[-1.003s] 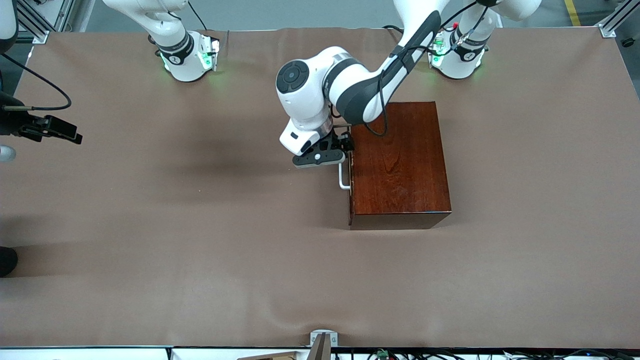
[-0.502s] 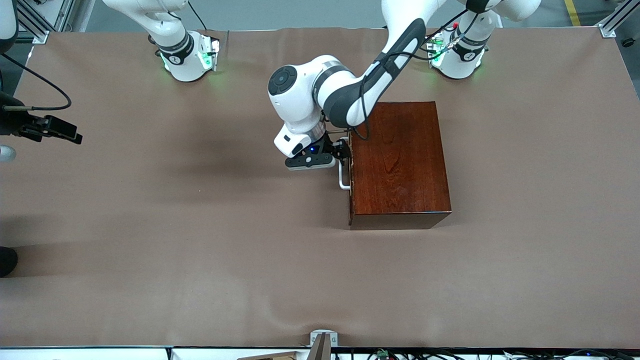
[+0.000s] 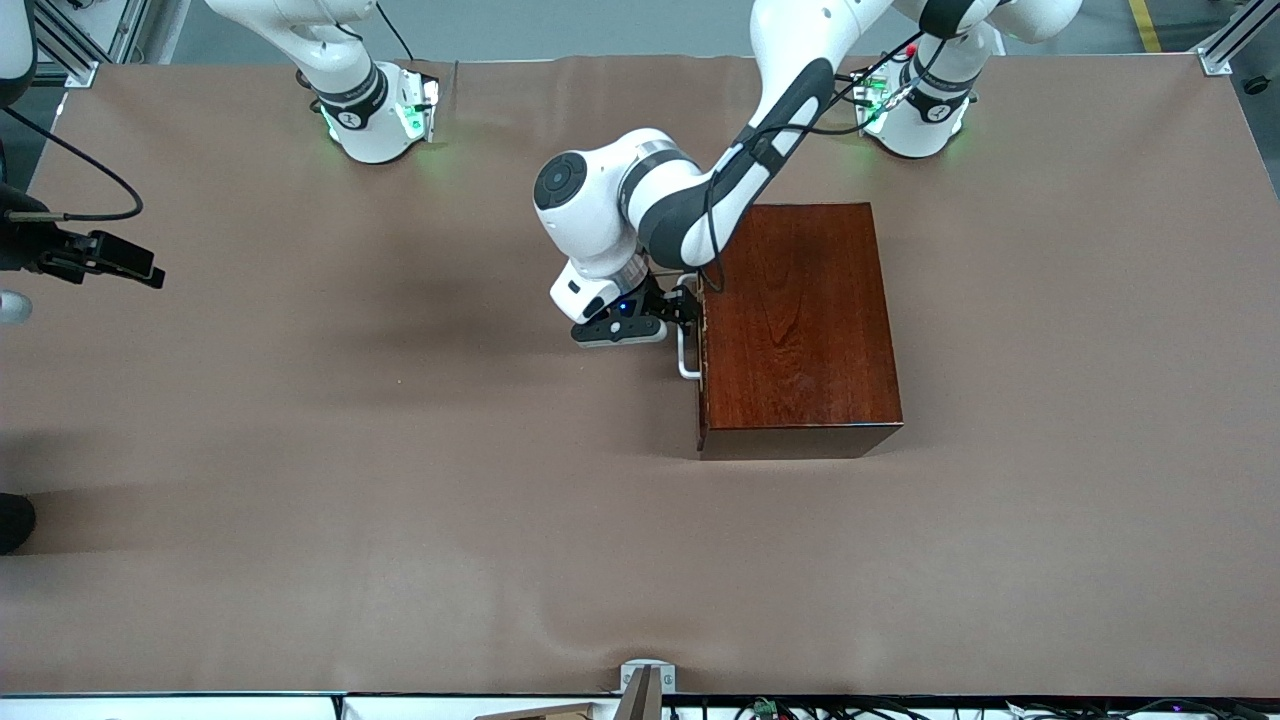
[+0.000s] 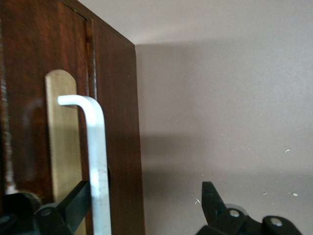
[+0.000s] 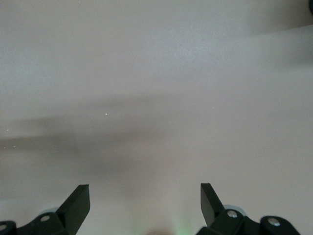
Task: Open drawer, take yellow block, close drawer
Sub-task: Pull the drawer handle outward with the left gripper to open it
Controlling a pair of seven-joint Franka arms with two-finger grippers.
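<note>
The dark reddish-brown cabinet (image 3: 800,320) stands mid-table with its drawer shut. The drawer's white bar handle (image 3: 686,358) faces the right arm's end of the table. My left gripper (image 3: 686,306) is open at the end of the handle that is farther from the front camera. In the left wrist view the gripper (image 4: 145,191) straddles the handle (image 4: 98,156): one finger (image 4: 73,203) is between the bar and the drawer front, the other finger (image 4: 211,196) is off to the side of the cabinet (image 4: 29,73). The yellow block is hidden. My right gripper (image 5: 145,191) is open and empty over bare table.
The brown table cover (image 3: 400,450) stretches all round the cabinet. The right arm waits at its end of the table, its black hand (image 3: 100,258) at the edge of the front view. A small metal bracket (image 3: 645,680) sits at the table's near edge.
My left hand has shifted a little and come lower at the handle. The drawer and the right arm have not moved.
</note>
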